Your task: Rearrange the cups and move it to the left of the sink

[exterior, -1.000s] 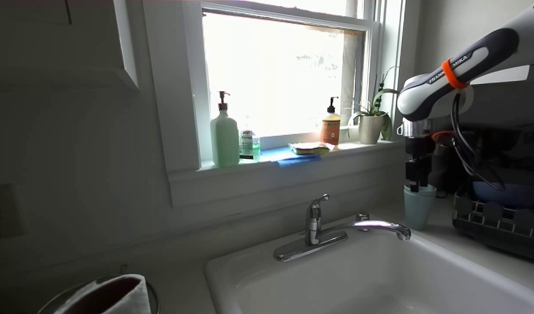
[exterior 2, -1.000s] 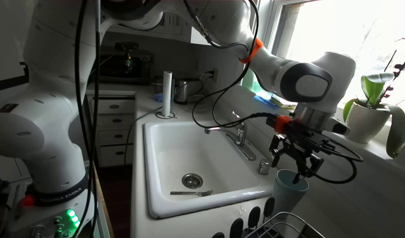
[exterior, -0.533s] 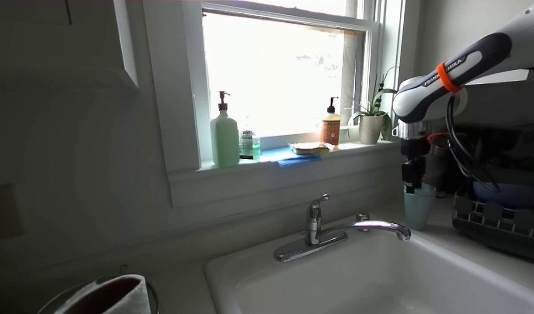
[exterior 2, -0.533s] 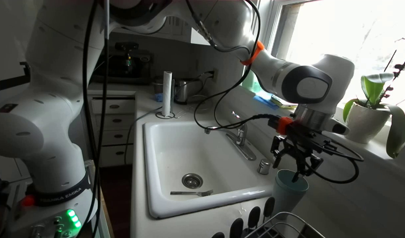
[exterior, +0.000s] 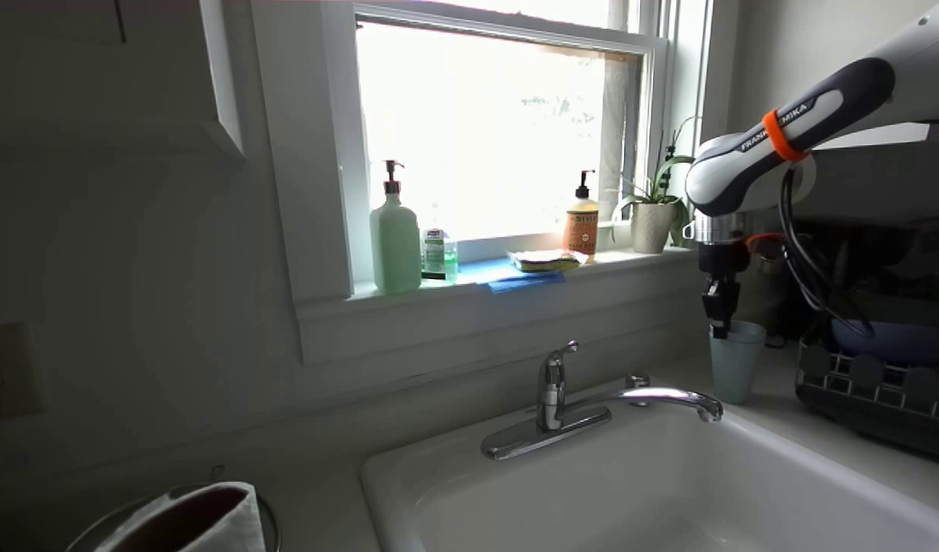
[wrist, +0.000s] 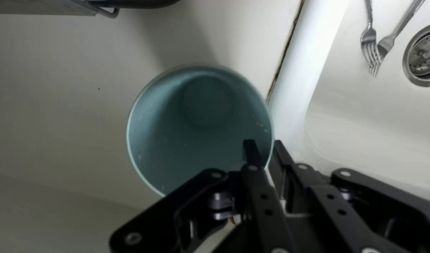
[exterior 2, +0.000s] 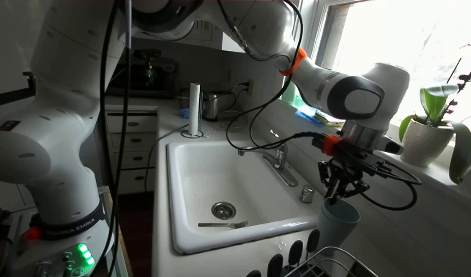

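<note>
- Gripper has narrowed since the earlier frame.
- Upright cup stands below, rim between the nearly closed fingers; whether pinched, cannot be told.

White window sill: tall pale green pump bottle, small clear bottle with green label just beside; yellow-green sponge by blue tape; orange-labelled pump bottle; leafy green plant in pale textured pot. Slim white paper roll upright on counter. Rounded blue bowl above rim of dark wire dish rack. Two metal forks, tines overlapping.
</note>
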### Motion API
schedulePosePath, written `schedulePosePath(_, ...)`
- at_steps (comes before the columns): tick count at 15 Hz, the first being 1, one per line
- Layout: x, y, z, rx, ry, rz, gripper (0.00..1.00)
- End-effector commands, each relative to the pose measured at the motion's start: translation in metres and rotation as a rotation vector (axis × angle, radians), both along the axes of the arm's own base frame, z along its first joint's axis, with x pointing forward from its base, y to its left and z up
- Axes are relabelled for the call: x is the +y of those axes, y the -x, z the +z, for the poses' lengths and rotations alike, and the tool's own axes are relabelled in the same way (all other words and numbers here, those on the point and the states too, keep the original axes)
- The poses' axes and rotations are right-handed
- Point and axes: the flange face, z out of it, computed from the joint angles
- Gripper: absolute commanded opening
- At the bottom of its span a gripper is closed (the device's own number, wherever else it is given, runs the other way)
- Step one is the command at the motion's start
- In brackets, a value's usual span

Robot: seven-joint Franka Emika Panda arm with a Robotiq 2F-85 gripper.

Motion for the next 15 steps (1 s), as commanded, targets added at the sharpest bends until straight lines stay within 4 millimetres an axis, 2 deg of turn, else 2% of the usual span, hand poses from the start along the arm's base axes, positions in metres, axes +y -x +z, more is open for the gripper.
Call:
schedulePosePath(1,-0.005,-0.002,0.008,-0.003,-0.005,0.018,0.0)
schedulePosePath(4,-0.005,-0.002,0.019,-0.007,0.03,-0.008,0.01)
schedulePosePath(5,-0.003,0.0,0.019,0.003,-0.004,0.003,0.01)
schedulePosePath(7,-0.006,-0.001,0.02,-0.013,0.063,-0.055,0.01)
schedulePosePath(8,-0.003,0.002,0.018,0.022,0.019,-0.032,0.01)
schedulePosePath(10,-0.002,0.0,0.019,-0.013,0.08,-0.088,0.01)
schedulePosePath(11,0.002,0.002,0.02,0.03,0.046,-0.084,0.01)
schedulePosePath(12,0.0,-0.002,0.023,-0.04,0.123,-0.14,0.01)
schedulePosePath(13,0.008,0.002,0.021,0.027,0.046,-0.107,0.01)
schedulePosePath(14,0.007,-0.001,0.026,-0.023,0.115,-0.164,0.01)
schedulePosePath(15,0.009,-0.002,0.024,-0.033,0.107,-0.176,0.01)
